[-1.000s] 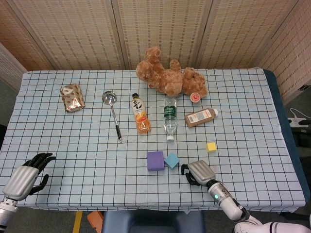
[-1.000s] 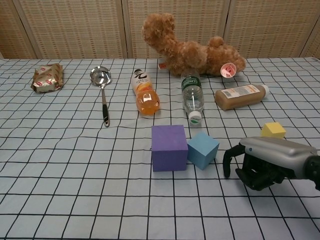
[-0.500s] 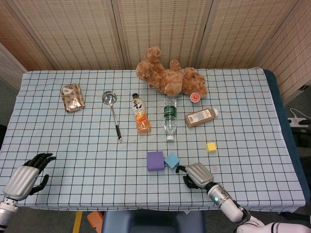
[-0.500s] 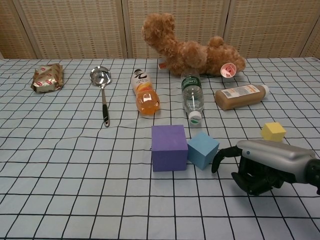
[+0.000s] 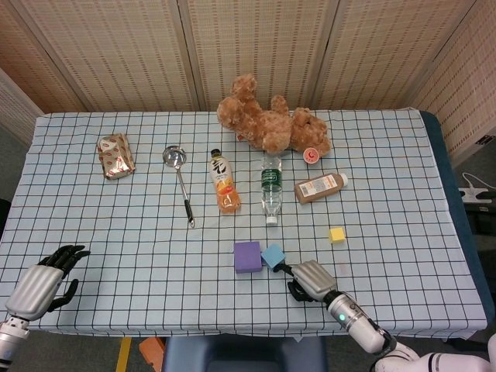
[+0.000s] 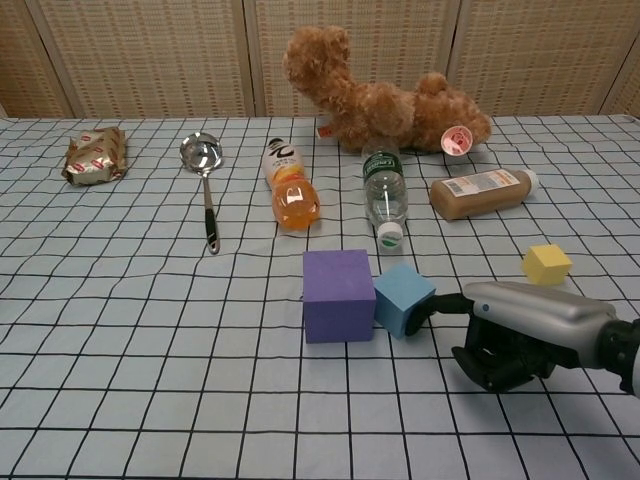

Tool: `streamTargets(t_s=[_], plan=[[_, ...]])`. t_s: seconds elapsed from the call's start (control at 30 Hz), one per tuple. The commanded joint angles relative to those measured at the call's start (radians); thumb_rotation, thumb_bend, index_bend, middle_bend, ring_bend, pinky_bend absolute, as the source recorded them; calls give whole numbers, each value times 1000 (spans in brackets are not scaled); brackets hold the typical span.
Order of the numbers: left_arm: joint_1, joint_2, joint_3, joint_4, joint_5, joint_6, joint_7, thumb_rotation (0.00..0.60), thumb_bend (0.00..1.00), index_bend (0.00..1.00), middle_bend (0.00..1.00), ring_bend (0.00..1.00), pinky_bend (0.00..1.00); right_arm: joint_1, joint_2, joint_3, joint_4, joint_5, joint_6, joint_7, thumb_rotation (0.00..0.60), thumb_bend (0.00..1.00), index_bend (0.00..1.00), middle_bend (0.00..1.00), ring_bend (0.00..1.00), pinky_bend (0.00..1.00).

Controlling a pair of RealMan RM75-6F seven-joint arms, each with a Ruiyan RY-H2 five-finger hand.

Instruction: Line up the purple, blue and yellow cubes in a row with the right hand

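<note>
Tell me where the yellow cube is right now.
In both views the yellow cube sits alone right of centre, beyond the right hand, nearer than the brown bottle.

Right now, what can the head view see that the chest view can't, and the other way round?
Only the head view shows the left robot hand, fingers spread over the near left of the table, plus the floor around the table.

Only the chest view shows, from low and close, a fingertip of the right robot hand at the blue cube's side.

Both show the purple cube, the yellow cube set apart, the teddy bear, the bottles, the ladle and the wrapped packet.
</note>
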Motion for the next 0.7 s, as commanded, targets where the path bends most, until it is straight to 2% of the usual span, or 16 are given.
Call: streamTargets(t_s=[0.03,0.7], plan=[[-1,0,0,0,0,-1,0,600,562,191,129,110,333,3,-5,-1,6,-5,-4,9,600,615,231,933,989,1000],[-1,1,1,-3,-2,-5,3,600,560,191,130,110,335,15,-72,3,75,-57,14,81,600,614,216,933,989,1000]])
